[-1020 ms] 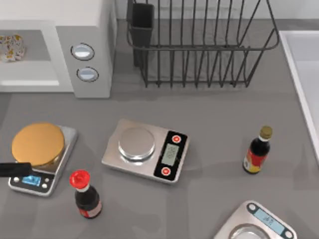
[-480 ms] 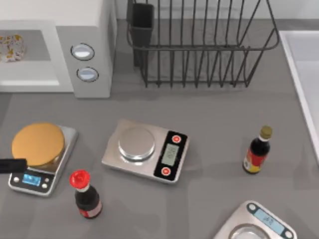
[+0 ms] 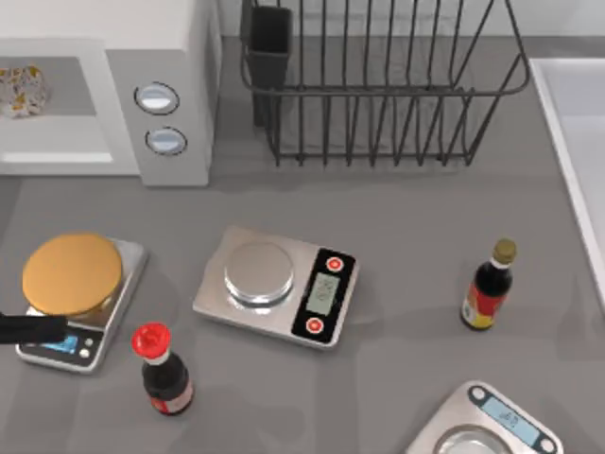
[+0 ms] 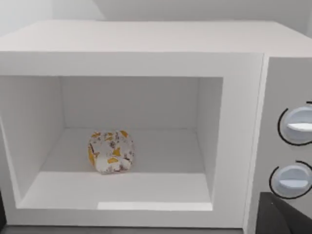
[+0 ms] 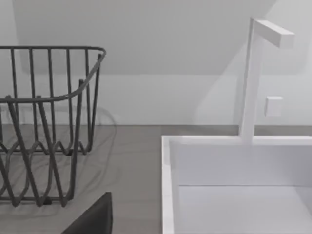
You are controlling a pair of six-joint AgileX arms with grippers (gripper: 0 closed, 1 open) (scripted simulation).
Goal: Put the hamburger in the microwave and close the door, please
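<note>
The hamburger (image 3: 21, 90) (image 4: 110, 151), a small cream lump with orange and brown blotches, lies on the floor of the grey cavity of the white microwave (image 3: 170, 57) (image 4: 239, 97) at the table's back left. The cavity stands open towards me, and the door is out of view. My left gripper (image 3: 21, 328) is a dark bar at the table's left edge, in front of the microwave and over the near end of a scale. It is open, with a finger (image 4: 287, 217) at the corner of the left wrist view and nothing between. My right gripper (image 5: 92, 219) is parked near the sink.
A golden-brown disc (image 3: 73, 274) sits on a scale (image 3: 121, 284) at the front left. Beside it stands a red-capped bottle (image 3: 163, 374), and a second scale (image 3: 279, 284) is mid-table. A black wire rack (image 3: 378, 85), a dark bottle (image 3: 490, 286), a third scale (image 3: 487, 426) and a white sink (image 3: 577, 142) take up the right.
The left gripper's dark bar has shifted slightly toward the table's front and a little rightward. The hamburger has stayed still in the microwave.
</note>
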